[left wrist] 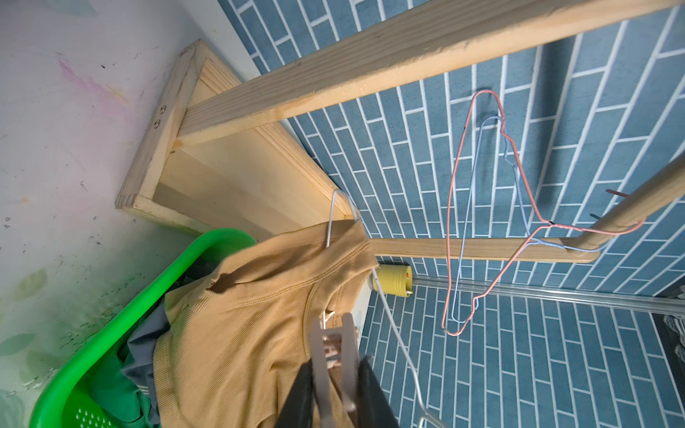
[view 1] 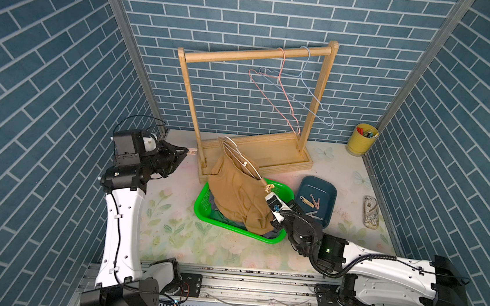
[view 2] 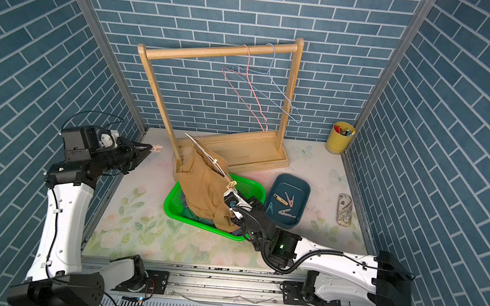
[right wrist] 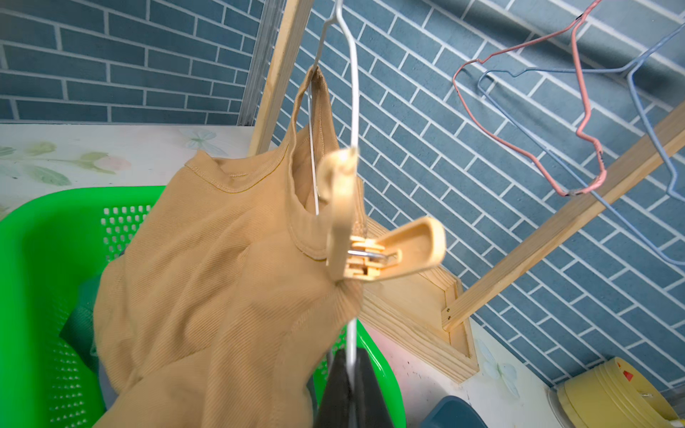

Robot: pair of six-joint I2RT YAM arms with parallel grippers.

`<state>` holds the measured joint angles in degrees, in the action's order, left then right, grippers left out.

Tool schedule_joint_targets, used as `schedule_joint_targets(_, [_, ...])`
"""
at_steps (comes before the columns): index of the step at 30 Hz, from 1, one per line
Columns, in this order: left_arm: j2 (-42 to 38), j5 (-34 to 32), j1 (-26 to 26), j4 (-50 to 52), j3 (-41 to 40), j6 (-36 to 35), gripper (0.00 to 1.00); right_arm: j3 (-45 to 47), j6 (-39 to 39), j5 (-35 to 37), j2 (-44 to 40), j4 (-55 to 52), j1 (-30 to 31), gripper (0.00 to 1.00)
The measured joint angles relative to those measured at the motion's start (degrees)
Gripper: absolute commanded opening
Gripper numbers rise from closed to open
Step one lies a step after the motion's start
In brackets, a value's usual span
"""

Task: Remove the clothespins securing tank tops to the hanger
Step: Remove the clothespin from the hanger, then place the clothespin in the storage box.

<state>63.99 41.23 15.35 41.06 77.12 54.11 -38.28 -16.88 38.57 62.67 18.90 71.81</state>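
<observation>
My left gripper (view 1: 185, 151) (left wrist: 335, 374) is raised at the left, beside the rack's left post, shut on a pale pink clothespin (view 1: 191, 152) (view 2: 157, 148) (left wrist: 333, 352). My right gripper (view 1: 268, 194) (right wrist: 350, 367) is shut on the white wire hanger (view 1: 244, 162) (right wrist: 354, 111) over the green basket. The tan tank top (view 1: 237, 195) (view 2: 204, 186) (left wrist: 241, 326) (right wrist: 222, 278) hangs from it. A tan-yellow clothespin (view 1: 268, 187) (view 2: 231, 184) (right wrist: 352, 237) clips its strap to the wire. A green tank top (left wrist: 115, 389) and a grey-blue one (left wrist: 144, 341) lie in the basket.
The green basket (view 1: 203, 204) sits mid-table before the wooden rack (view 1: 258, 53), which carries an empty pink hanger (view 1: 272, 101) and a blue one (view 1: 308, 104). A blue tray (view 1: 322, 186) to the right holds several clothespins (view 1: 313, 203). A yellow cup (view 1: 361, 142) and a patterned case (view 1: 371, 211) stand far right.
</observation>
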Motion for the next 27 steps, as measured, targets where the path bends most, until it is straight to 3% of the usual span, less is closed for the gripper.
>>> schedule_joint_targets(5, [-4.37,-0.42,-2.32,0.24,-1.44,0.52,0.22,-0.04,3.43,-4.79,-1.88,-5.68,-5.77,0.0])
schedule_joint_targets(8, [-8.17,-1.79,-7.65,-0.24,-4.87,1.36,0.22,-1.14,7.04,-11.26,-3.13,-11.1,-13.66,0.0])
schedule_joint_targets(12, [-10.56,-6.01,-19.78,-2.16,-10.25,3.08,0.22,-6.54,11.76,-20.72,-2.08,-18.91,-23.47,0.0])
schedule_joint_targets(17, [-9.55,-15.13,-37.59,-6.25,-15.63,5.29,0.22,-13.31,16.76,-31.56,2.29,-23.39,-30.95,0.0])
schedule_joint_targets(27, [4.72,-34.6,-65.07,-22.32,-16.17,2.34,0.22,-24.59,24.96,-49.51,13.49,-32.52,-40.0,0.0])
